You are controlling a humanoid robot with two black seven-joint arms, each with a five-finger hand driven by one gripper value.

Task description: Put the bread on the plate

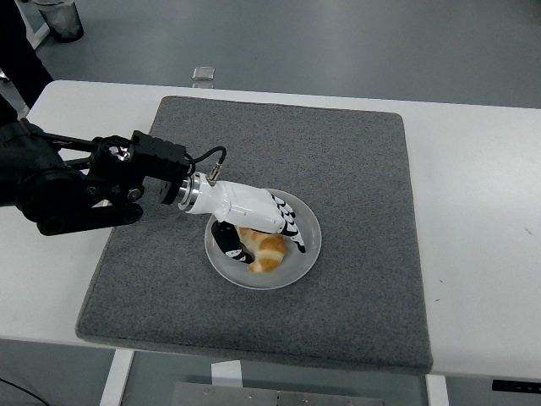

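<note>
A golden croissant (265,251) lies on the round white plate (306,254) near the middle of the grey mat (338,169). My left hand (258,224), white with black fingertips, hovers right over the croissant. Its fingers (290,230) are spreading outward and its thumb (228,240) stands apart on the near left side of the bread. The hand partly covers the croissant's far side. The right arm does not show.
The grey mat lies on the white table (482,211). A small clear object (202,75) sits at the table's far edge. A dark bin (57,19) stands on the floor at the top left.
</note>
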